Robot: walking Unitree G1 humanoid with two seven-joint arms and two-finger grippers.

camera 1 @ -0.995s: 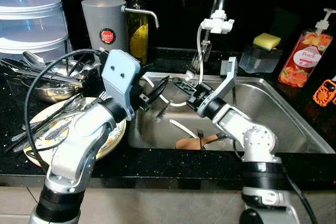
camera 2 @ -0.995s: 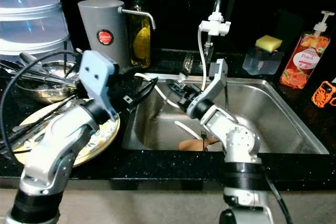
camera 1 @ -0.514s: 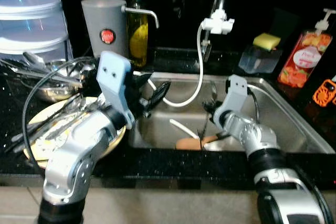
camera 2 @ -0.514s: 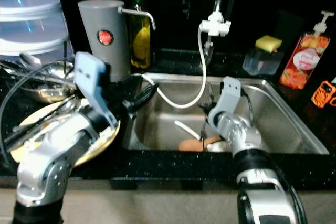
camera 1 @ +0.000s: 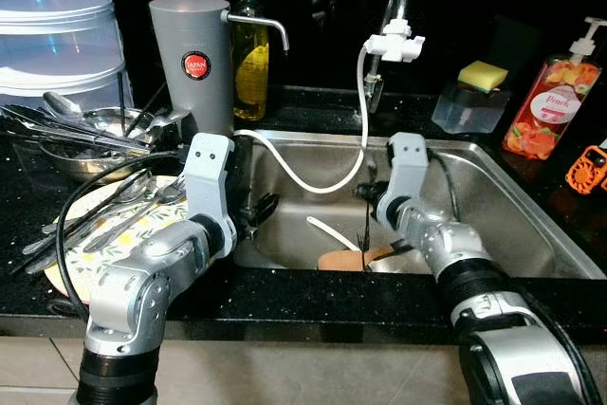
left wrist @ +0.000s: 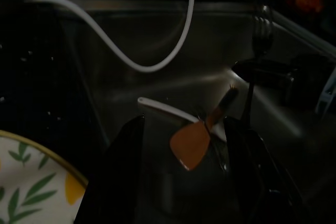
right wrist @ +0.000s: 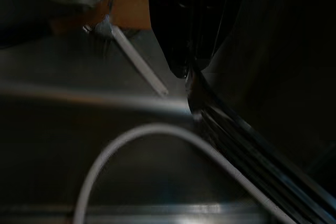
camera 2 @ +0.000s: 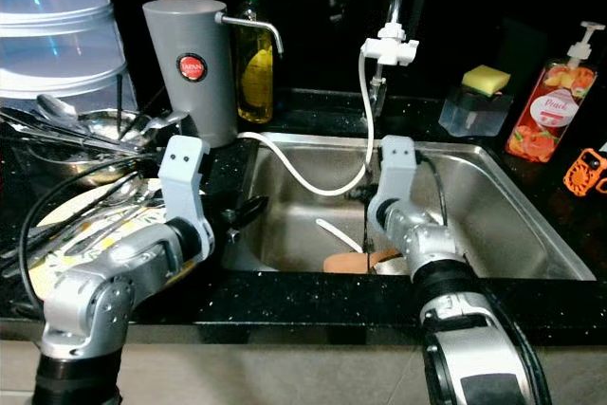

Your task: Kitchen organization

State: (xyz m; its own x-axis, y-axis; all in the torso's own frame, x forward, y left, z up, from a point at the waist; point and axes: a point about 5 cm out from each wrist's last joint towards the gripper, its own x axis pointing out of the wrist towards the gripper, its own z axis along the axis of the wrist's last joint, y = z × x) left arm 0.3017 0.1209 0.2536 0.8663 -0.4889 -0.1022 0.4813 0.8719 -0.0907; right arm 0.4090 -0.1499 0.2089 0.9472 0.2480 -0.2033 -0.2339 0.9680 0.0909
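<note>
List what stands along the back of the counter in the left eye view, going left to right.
Stacked clear containers → grey jug → oil bottle → white tap head → yellow sponge in its holder → soap pump bottle → orange object at the edge.

Head views lit; wrist cams dim.

A metal fork stands upright, tines up, over the steel sink.
</note>
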